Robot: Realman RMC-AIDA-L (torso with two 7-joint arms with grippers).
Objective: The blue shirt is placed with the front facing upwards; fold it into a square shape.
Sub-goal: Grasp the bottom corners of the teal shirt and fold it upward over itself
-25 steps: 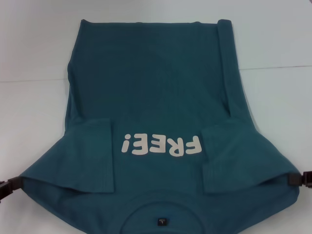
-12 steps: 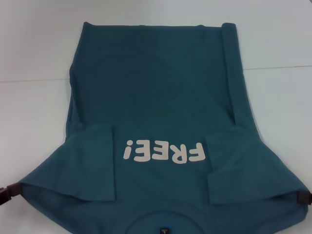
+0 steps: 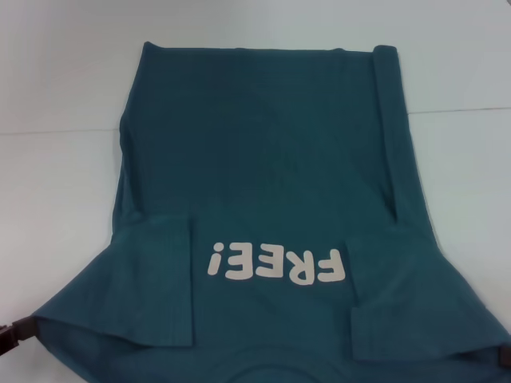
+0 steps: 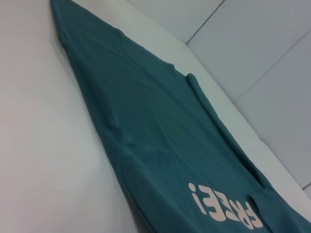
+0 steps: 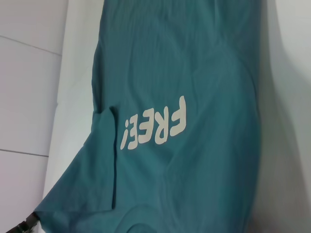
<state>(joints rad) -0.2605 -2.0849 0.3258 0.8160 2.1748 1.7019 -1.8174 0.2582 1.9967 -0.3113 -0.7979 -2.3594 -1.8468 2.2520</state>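
A white tabletop (image 3: 56, 239) showed around the teal T-shirt in the head view, plain and matte. A thin dark seam (image 3: 56, 132) ran straight across it on the left side, and its continuation showed on the right side at about the same height. In the left wrist view, the tabletop's pale edge (image 4: 214, 92) ran diagonally, and beyond it lay a light grey floor (image 4: 272, 58) crossed by thin dark joint lines. In the right wrist view, the same grey floor (image 5: 24, 87) showed beside the tabletop's edge, again marked by thin joints.
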